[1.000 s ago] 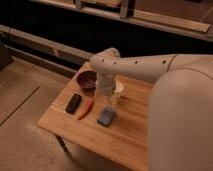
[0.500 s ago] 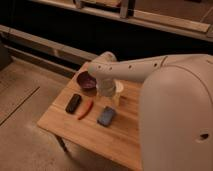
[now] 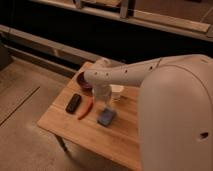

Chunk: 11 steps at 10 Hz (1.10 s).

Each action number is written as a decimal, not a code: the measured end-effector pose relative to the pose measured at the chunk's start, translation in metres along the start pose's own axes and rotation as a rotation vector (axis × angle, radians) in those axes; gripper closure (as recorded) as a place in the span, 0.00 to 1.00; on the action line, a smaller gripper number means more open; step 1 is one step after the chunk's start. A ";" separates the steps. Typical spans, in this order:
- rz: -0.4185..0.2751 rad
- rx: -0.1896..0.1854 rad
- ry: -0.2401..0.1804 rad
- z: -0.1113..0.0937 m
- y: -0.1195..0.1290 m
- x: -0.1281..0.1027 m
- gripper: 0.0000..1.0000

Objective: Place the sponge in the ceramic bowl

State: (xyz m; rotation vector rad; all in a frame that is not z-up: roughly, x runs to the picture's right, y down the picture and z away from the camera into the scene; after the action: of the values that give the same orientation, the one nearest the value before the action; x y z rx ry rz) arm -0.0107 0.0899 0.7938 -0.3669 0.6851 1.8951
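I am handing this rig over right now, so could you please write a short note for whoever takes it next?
Pincer: hangs low over the table, just behind the sponge.
Sponge: flat on the table, right of the red-orange object.
Ceramic bowl: far left side, partly hidden by the arm.
Done: nothing placed yet.
Left: grasp the sponge, lift it, set it in the bowl.

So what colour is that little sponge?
The sponge is blue, camera view; the hand hangs just above it.
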 end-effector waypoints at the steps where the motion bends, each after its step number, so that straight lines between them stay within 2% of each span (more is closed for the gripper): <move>1: -0.002 0.000 0.000 0.000 0.001 0.001 0.35; 11: 0.003 0.000 0.003 0.000 -0.001 0.000 0.35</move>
State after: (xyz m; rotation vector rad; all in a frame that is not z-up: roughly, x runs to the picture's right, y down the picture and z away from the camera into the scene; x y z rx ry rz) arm -0.0096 0.0905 0.7933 -0.3685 0.6883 1.8978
